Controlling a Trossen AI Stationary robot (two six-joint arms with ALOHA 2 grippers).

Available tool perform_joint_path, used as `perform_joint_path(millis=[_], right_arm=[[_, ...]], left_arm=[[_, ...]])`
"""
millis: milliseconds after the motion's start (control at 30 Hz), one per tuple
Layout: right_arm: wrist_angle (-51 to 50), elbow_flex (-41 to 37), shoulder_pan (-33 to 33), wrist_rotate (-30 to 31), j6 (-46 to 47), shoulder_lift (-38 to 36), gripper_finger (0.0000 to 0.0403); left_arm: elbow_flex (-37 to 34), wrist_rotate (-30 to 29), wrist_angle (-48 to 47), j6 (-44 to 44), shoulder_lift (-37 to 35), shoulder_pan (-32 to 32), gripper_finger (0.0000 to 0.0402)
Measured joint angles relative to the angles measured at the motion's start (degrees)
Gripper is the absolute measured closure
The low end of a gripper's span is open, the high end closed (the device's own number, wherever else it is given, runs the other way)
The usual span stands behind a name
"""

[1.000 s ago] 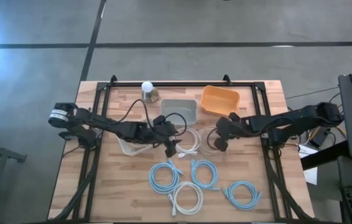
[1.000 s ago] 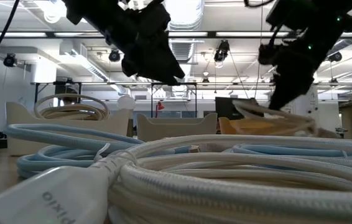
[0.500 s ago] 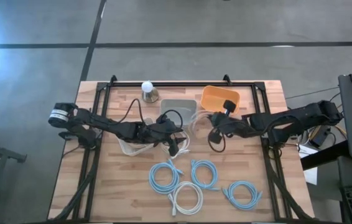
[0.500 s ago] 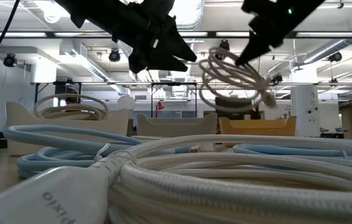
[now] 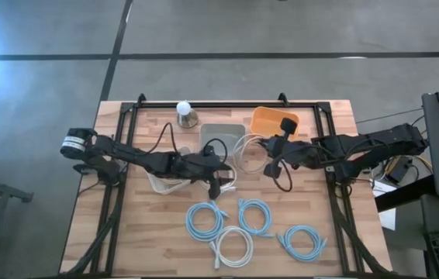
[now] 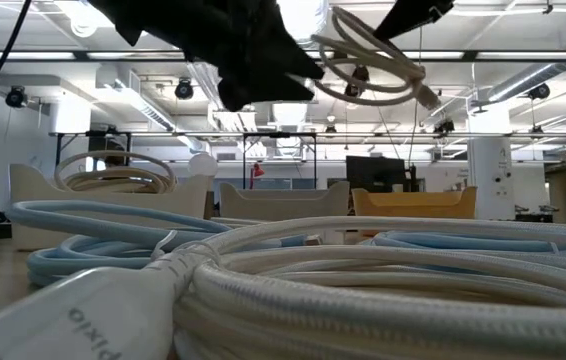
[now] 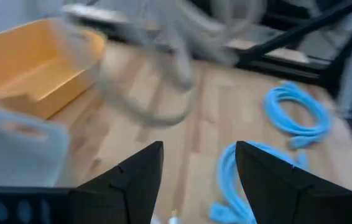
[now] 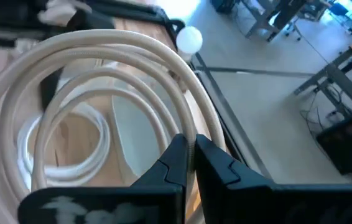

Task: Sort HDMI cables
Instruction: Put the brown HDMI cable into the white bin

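1. Right pincer point(image 8: 189, 163) clenched on a beige HDMI cable point(image 5: 250, 149) – coil held in the air near the desk's far edge, between the grey bin point(image 5: 222, 136) and orange bin point(image 5: 272, 122).
2. Risk: thin grip on one strand; coil may unwind, slip or snag a bin rim.
3. Left pincer point(image 7: 198, 165) released, just beside – the arms could collide

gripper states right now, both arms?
Left gripper: open, empty, near the white bin.
Right gripper: shut on a beige cable coil, lifted off the table.
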Motion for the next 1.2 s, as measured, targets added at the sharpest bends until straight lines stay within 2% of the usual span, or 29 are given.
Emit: perform_joint_path(millis=[200, 367, 600, 867, 1000, 1200], right_arm=[[2.56, -3.24, -0.02, -0.39, 0.04, 0.0, 0.039], [4.15, -4.5, 0.32, -0.41, -0.1, -0.14, 0.039], [4.35, -2.4, 3.13, -0.41, -1.48, -3.27, 0.039], [4.69, -3.87, 5.47, -0.43, -0.12, -7.0, 0.039], [7.44, -5.15, 5.43, -0.43, -0.26, -5.74, 0.039], [15.77, -5.7, 5.43, -2.15, -5.63, 0.15, 0.039]], left_arm=[[0.0, 1.59, 2.29, 4.55, 0.0, 0.02, 0.0177], [0.0, 1.59, 1.67, 3.0, 0.09, 0.07, 0.0177], [0.0, 1.61, 0.57, 0.2, 0.09, 0.07, 0.0177], [0.0, 4.71, 4.94, 0.97, -1.01, 0.02, 0.0177], [0.0, 8.76, 12.02, 4.21, -0.98, 0.02, 0.0177], [0.22, 9.24, 17.31, 5.16, -0.94, 0.13, 0.0177]])
